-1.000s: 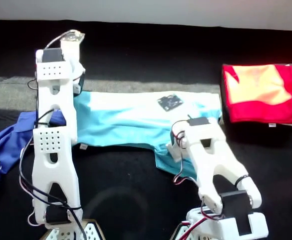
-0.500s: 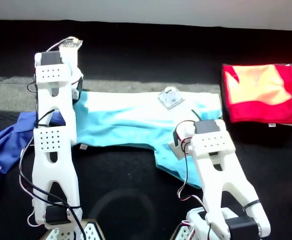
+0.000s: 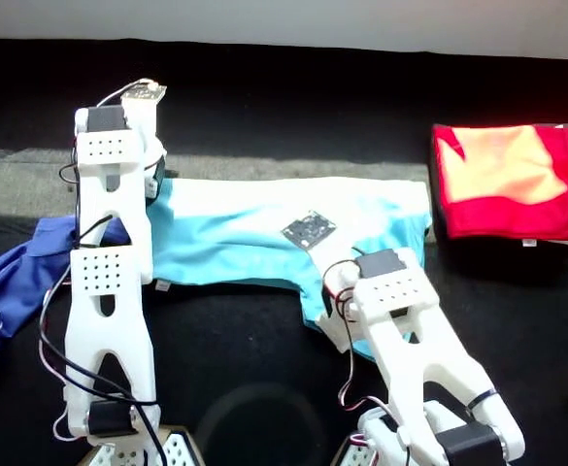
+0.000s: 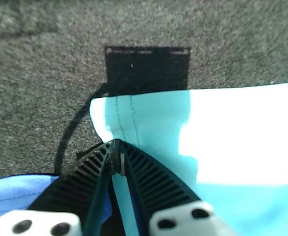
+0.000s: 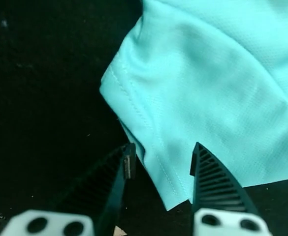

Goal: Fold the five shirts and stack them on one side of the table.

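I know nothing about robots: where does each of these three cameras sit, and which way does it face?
High view: fixed off the arms, looking down over the table; the left arm and right arm show, with the turquoise shirt and a folded red shirt.
Left wrist view: on the left arm's wrist, looking along the left gripper, shut on the turquoise shirt's edge.
Right wrist view: on the right arm's wrist, looking past the open right gripper at the shirt's hem.
Shared: all three show the turquoise shirt.

you're looking at a black cloth-covered counter (image 3: 293, 92), a pale grey wall (image 3: 361, 17) behind it, and a band of light (image 3: 16, 184) crossing the high view's left.
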You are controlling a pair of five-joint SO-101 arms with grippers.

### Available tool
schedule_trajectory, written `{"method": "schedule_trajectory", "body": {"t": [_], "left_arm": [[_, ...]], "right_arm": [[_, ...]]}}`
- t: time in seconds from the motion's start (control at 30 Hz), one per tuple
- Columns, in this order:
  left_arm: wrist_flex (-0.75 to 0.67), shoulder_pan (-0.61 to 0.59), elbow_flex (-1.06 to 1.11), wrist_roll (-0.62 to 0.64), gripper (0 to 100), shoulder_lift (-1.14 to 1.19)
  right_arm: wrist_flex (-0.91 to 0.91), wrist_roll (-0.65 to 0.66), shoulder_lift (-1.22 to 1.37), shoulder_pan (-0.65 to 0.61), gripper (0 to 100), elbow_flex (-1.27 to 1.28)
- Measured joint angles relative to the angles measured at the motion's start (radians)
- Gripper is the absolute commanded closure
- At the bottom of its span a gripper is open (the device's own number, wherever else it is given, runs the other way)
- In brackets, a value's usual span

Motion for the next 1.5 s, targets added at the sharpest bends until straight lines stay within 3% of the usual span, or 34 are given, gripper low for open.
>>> {"method": "schedule_trajectory", "body": {"t": [0.23, 0.53, 0.77, 0.83, 0.93, 1.1, 1.27, 1.5], "left_arm": [[0.000, 0.000, 0.000, 0.000, 99, 0.000], [0.000, 0.000, -0.002, 0.000, 99, 0.002], [0.000, 0.000, -0.002, 0.000, 99, 0.002], [0.000, 0.000, -0.002, 0.000, 99, 0.002], [0.000, 0.000, -0.002, 0.000, 99, 0.002], [0.000, 0.002, -0.002, 0.000, 99, 0.002], [0.000, 0.002, -0.002, 0.000, 99, 0.002], [0.000, 0.002, -0.002, 0.000, 99, 0.002]], "right_arm": [[-0.075, 0.066, 0.000, -0.005, 80.1, 0.109], [-0.229, 0.183, 0.021, 0.164, 80.0, 0.176], [-0.238, 0.199, 0.160, 0.181, 80.4, 0.120], [-0.238, 0.201, 0.187, 0.181, 83.6, 0.101], [-0.238, 0.201, 0.204, 0.184, 99.8, 0.092], [-0.262, 0.207, 0.209, 0.209, 99.1, 0.089], [-0.239, 0.207, 0.227, 0.210, 99.1, 0.051], [-0.051, 0.207, 0.258, 0.239, 99.2, -0.198]]}}
